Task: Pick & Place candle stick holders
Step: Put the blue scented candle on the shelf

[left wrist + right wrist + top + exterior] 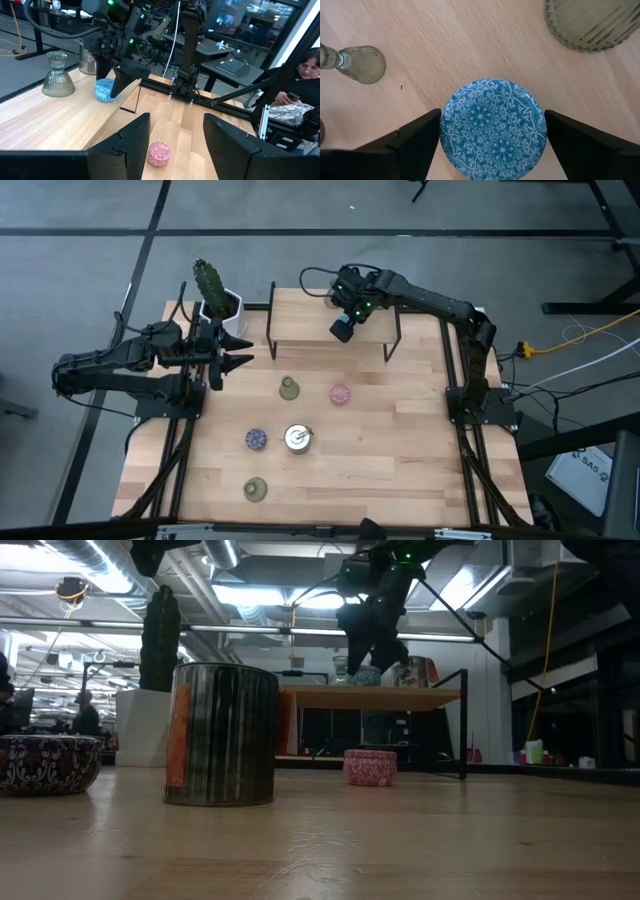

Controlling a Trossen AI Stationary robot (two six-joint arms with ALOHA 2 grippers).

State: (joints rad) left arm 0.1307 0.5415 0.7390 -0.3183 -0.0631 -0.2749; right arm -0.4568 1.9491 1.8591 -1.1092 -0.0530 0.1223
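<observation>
Right claw is letting go of the blue patterned candle holder (pixel 493 129) on the raised wooden shelf (pixel 310 315).

The holder is sitting on the shelf directly under the right gripper (pixel 492 142), whose fingers are standing spread to either side and clear of it; an olive-green flared holder (pixel 364 63) and a ribbed one (pixel 590 22) are standing just beyond. The next move probably calls for lifting straight up. The left gripper (pixel 172 145) is hanging half-spread and empty beside the cactus pot. The high view is showing the other holders down on the table (pixel 400 470).
</observation>
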